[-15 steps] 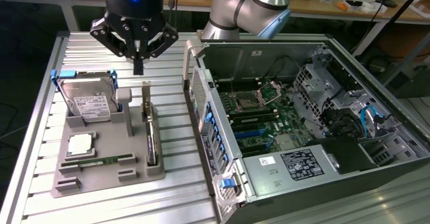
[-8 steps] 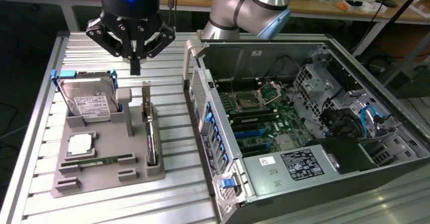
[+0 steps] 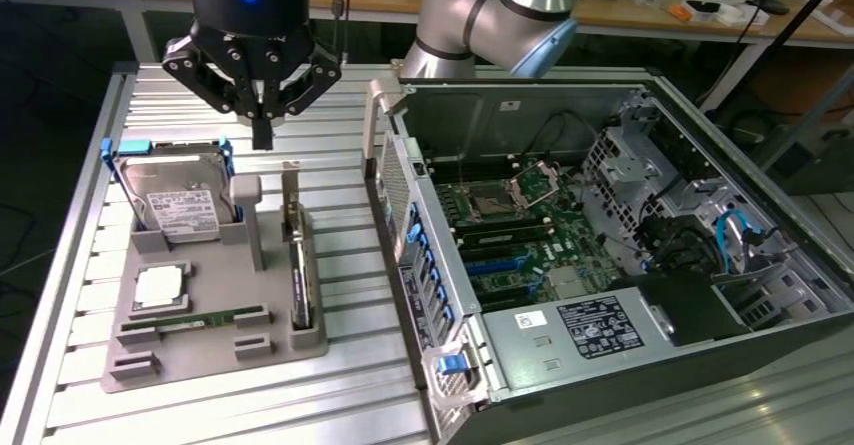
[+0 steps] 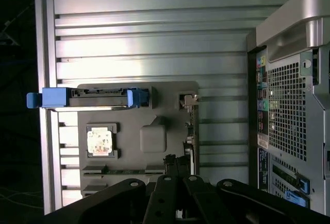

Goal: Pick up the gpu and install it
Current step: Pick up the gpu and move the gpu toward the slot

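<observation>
The open computer case (image 3: 601, 235) lay on the slatted table (image 3: 80, 295), to the exterior view's right of a grey parts holder (image 3: 200, 350). My gripper (image 3: 263, 135) hung clenched and empty above that holder, near the gpu (image 3: 296, 265), which stood on edge in its slot beside the hard drive (image 3: 174, 200).

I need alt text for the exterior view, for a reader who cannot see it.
A shut pincer hangs above the gpu, which stands on edge in a grey holder on a slatted table. The holder also carries a hard drive in a blue frame; an open computer case lies on the exterior view's right.
</observation>
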### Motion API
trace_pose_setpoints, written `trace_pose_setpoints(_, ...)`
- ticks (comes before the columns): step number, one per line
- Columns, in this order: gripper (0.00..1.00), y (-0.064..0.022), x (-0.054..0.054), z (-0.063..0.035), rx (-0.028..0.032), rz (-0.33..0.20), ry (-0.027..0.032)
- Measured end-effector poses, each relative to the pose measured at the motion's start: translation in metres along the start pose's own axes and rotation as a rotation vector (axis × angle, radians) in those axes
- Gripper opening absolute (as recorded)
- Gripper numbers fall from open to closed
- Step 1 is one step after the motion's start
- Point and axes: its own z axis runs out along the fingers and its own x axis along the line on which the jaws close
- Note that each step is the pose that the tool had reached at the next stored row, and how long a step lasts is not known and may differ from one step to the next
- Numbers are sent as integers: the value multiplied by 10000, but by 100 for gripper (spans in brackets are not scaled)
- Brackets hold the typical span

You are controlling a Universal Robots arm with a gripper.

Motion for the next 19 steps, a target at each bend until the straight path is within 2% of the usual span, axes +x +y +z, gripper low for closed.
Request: trace_pose_setpoints(19,11,-3,101,4,-1,0,0)
